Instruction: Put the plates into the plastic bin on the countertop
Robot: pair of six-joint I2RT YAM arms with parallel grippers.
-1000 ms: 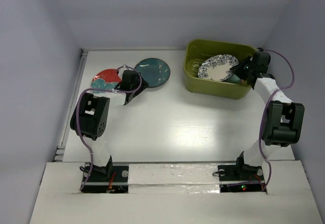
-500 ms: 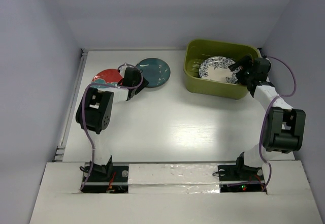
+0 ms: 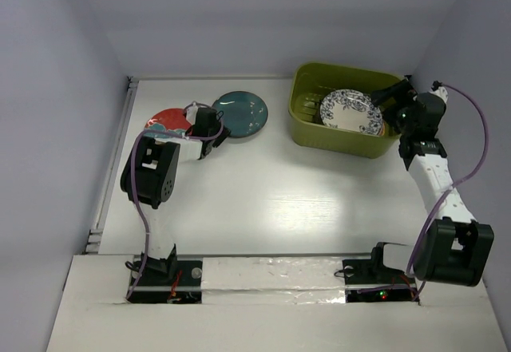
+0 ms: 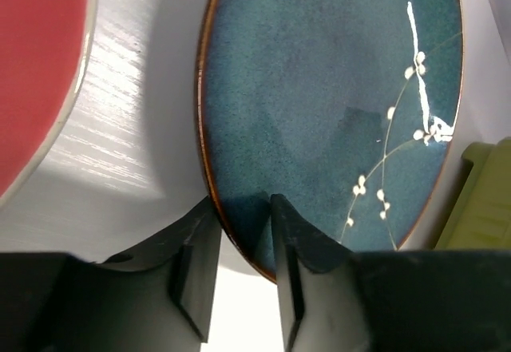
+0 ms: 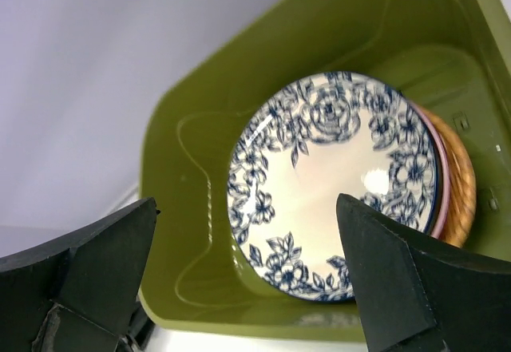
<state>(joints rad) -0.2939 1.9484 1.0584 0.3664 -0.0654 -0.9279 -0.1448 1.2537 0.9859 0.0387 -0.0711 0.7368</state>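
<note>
The dark teal plate (image 3: 239, 114) (image 4: 319, 88) lies on the countertop (image 3: 271, 192). The red plate (image 3: 166, 120) (image 4: 32, 65) sits just left of it. My left gripper (image 3: 217, 132) (image 4: 239, 208) is closing on the teal plate's near rim, one finger on its face and the other outside the edge. The olive-green plastic bin (image 3: 335, 140) (image 5: 184, 168) stands at the back right. Inside it the white-and-blue plate (image 3: 350, 111) (image 5: 335, 184) rests on a pink plate (image 5: 441, 184) and an orange plate (image 5: 461, 184). My right gripper (image 3: 391, 100) (image 5: 246, 204) hangs wide open over the bin's right end, holding nothing.
Pale lavender walls close in the countertop at the back and on both sides. The bin's corner (image 4: 479, 200) shows just right of the teal plate in the left wrist view. My right arm reaches along the right wall.
My right gripper opened and let go of the white-and-blue plate, which settled in the bin, and the arm drew back to the right. My left jaws narrowed onto the teal plate's rim.
</note>
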